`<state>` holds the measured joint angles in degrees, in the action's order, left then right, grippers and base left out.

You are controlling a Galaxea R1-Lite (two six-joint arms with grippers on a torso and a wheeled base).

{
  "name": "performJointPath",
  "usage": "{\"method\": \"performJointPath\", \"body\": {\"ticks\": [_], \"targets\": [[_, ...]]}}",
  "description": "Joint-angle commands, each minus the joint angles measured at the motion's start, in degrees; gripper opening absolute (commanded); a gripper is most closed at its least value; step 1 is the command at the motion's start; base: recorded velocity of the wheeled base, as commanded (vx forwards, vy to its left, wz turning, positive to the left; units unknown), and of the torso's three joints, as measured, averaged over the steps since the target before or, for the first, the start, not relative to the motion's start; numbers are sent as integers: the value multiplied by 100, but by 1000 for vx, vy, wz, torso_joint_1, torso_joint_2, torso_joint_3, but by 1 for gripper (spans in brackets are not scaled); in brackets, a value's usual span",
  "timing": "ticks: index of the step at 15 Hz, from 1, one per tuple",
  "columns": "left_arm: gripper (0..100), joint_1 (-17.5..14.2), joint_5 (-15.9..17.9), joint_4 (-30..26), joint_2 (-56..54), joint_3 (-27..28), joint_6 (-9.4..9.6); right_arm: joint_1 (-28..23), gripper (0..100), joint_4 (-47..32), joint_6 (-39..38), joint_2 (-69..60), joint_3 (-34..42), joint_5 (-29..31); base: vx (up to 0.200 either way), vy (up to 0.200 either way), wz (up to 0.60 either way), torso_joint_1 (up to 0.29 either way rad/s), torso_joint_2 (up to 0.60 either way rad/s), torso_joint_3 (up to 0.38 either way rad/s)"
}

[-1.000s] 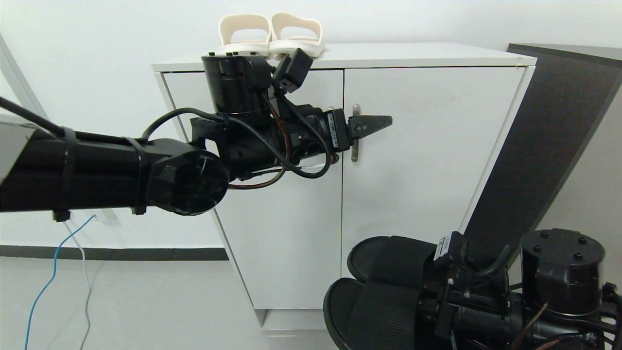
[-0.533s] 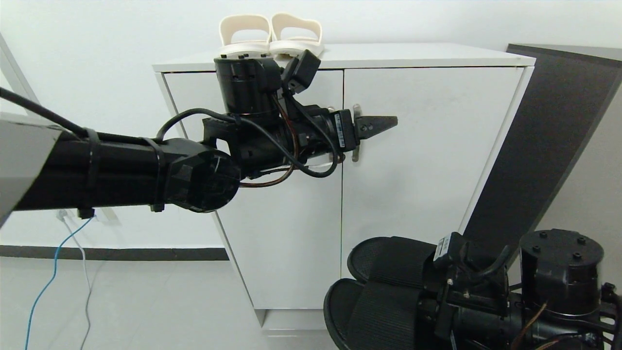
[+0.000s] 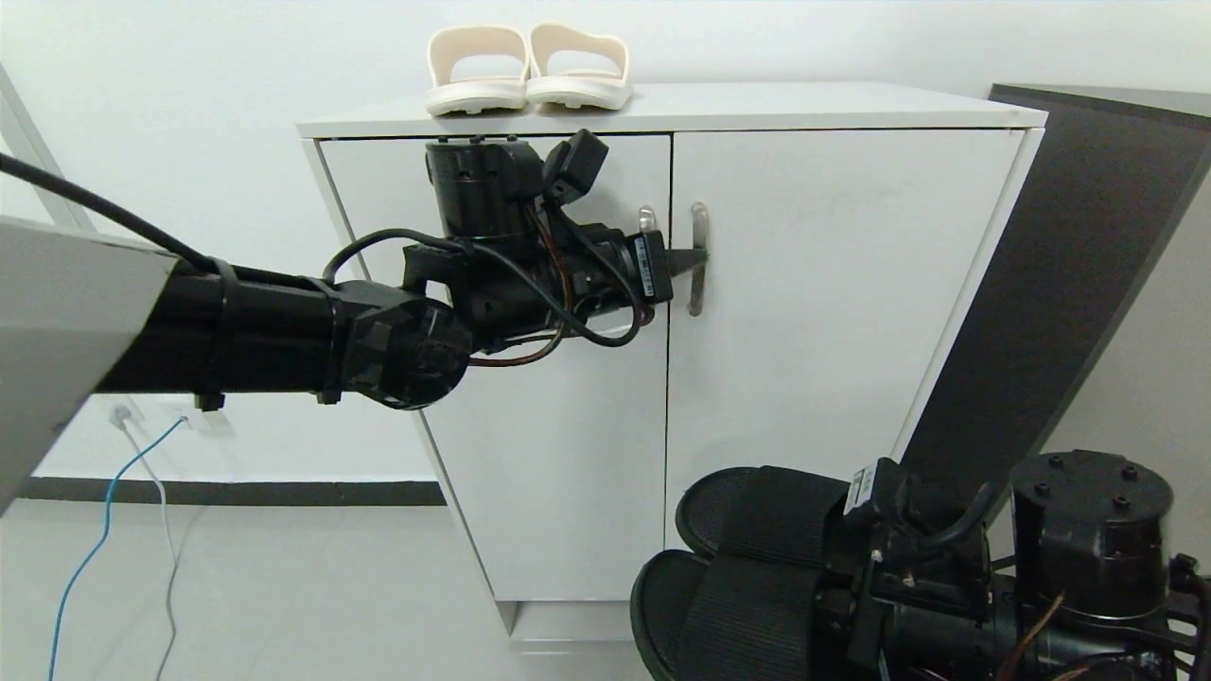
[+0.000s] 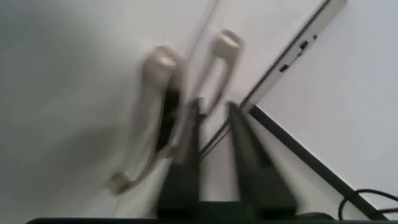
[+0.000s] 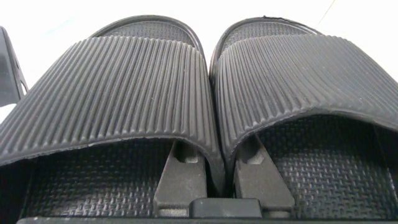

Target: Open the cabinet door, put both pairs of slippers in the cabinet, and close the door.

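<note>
While right tool (image 5: 214, 180) clamps black slippers (image 3: 747, 567), left tool (image 3: 686, 255), fingers (image 4: 183, 180) slightly apart, at right door handle (image 3: 698, 284): hook finger behind handle, pull along hinge arc, slowly.

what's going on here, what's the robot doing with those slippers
The left gripper is at the handle of the right door of the cabinet, fingers apart. Both doors are shut. The right gripper holds the black slippers low in front of the cabinet. The white slippers sit on top of it, so neither pair is inside yet.
</note>
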<state>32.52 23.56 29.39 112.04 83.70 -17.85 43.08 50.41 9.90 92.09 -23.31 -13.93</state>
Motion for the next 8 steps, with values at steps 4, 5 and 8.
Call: {"method": "performJointPath", "body": {"ticks": [4,5,8], "targets": [[0,61,17,49,-341,-284,-8,148,0,4,12,-24,160,-233,0,0,0,0,0,0],[0,158,17,67,-508,-486,-8,236,0,4,21,-33,195,-250,0,0,0,0,0,0],[0,298,17,67,-824,-794,-8,350,0,4,21,2,239,-259,0,0,0,0,0,0]]}}
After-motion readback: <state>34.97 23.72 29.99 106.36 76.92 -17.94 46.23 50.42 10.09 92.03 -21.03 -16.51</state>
